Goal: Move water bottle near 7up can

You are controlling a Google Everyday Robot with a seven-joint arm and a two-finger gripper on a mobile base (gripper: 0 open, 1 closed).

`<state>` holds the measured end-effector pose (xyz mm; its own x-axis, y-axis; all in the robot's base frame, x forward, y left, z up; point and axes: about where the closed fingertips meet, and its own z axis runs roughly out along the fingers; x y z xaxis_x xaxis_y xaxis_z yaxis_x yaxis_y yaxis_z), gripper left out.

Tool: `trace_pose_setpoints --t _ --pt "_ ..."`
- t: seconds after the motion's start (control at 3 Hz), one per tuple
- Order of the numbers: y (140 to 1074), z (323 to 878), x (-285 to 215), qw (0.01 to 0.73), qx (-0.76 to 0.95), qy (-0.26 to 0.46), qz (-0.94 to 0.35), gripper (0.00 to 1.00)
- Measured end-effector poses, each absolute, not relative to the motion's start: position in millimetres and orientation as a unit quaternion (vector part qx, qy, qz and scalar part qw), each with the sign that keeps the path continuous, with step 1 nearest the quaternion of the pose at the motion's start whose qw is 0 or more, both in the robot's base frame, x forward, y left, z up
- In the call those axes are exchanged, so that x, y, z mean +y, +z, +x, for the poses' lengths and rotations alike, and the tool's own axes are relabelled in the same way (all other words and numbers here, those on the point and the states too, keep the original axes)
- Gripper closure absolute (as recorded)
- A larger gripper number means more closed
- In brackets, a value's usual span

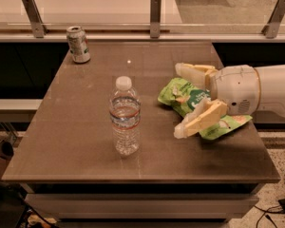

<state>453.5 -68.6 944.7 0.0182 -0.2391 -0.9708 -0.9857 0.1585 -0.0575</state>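
Note:
The water bottle [125,118] stands upright near the middle front of the brown table [80,127]; it is clear and ribbed, with a white cap and a thin reddish band. The 7up can [78,44] stands upright at the table's far left corner, well apart from the bottle. My gripper [178,101] comes in from the right, open, its two cream fingers spread wide and pointing left, a short way right of the bottle and holding nothing.
A flat green snack bag [192,101] lies on the table right of the bottle, under and between my fingers. A rail with metal posts [155,8] runs along the far edge. The table drops off at front and right.

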Motion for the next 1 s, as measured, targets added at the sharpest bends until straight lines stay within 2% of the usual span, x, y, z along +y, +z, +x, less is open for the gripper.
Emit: trace_pose_setpoints --t 0.67,1.0 --pt "922.9 460.9 -36.1 0.487 0.562 0.439 -0.504 0.00" --pt "918.9 460.5 -19.3 0.496 0.542 0.444 -0.513 0.00"
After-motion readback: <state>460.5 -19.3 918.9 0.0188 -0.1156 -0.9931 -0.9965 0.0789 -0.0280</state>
